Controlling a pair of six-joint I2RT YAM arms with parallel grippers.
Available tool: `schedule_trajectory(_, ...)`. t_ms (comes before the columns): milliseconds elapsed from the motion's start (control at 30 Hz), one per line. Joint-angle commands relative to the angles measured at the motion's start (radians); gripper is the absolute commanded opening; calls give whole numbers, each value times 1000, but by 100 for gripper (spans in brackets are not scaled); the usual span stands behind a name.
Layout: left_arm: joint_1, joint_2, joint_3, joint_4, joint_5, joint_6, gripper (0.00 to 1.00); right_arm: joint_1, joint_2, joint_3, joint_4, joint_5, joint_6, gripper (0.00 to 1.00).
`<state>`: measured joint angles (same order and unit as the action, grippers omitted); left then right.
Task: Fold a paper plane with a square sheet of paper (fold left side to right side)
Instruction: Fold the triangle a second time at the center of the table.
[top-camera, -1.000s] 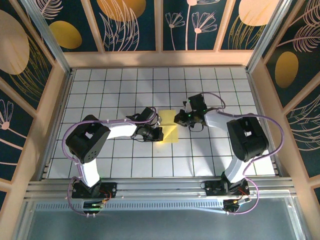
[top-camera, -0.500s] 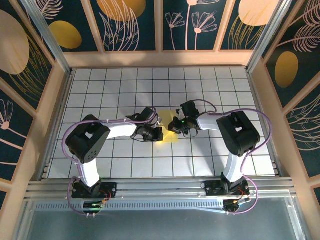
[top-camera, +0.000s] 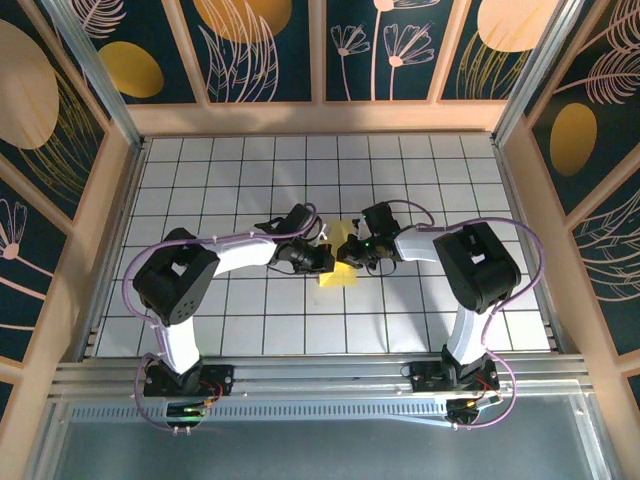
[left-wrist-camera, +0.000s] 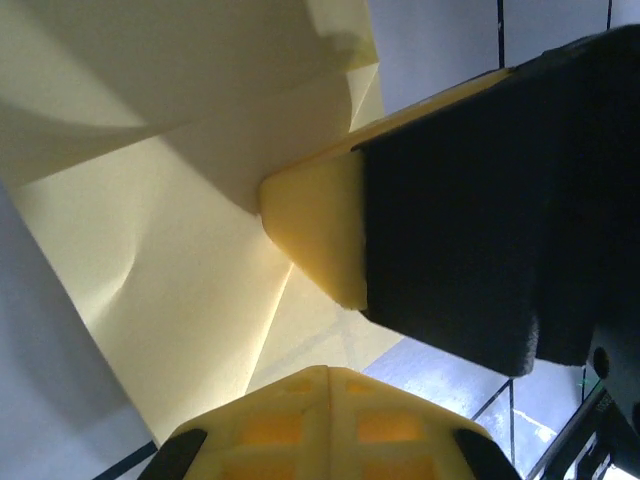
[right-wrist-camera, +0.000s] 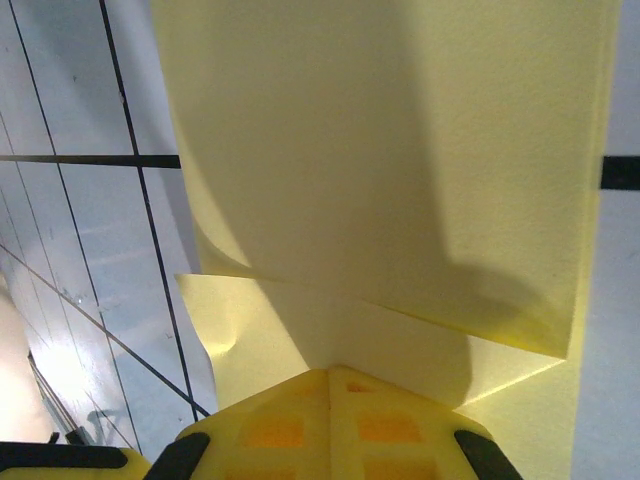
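Two grippers meet almost tip to tip over the paper. The left gripper (top-camera: 318, 256) reaches in from the left side of the tabletop and the right gripper (top-camera: 348, 250) from the right side. Each has its jaws pressed together. From so close, I cannot tell whether a layer of paper is caught between either pair.

In the left wrist view, a yellow fingertip (left-wrist-camera: 315, 235) of the right gripper is set on the sheet where a raised flap meets the flat layer.

The square sheet of paper (top-camera: 338, 276) is pale yellow. It lies near the middle of the tabletop, about midway between the left and right edges and a little toward the near edge. It is partly folded. The right wrist view shows one broad flap (right-wrist-camera: 400, 150) lifted and curling over a lower layer, with a crease running between them.

The tabletop (top-camera: 200, 180) is white and ruled with dark lines into square tiles. Three walls (top-camera: 265, 50) stand around it. They are wood-framed, dark blue panels with orange discs and pale line-drawn plants. A metal rail (top-camera: 320, 385) runs along the near edge, where the bases are bolted.

By count there are two arms, two grippers, one sheet of paper, and a purple cable (top-camera: 135, 270) looping along each arm.
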<state>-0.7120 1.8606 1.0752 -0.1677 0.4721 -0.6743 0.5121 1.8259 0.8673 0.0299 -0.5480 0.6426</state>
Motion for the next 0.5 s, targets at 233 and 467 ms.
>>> schedule_trajectory(233, 6, 70, 11, -12, 21, 23, 1, -6, 21, -44, -70, 55, 4, 0)
schedule_trajectory(467, 6, 73, -19, -40, 4, 52, 1, -6, 27, -43, -71, 59, 4, 0)
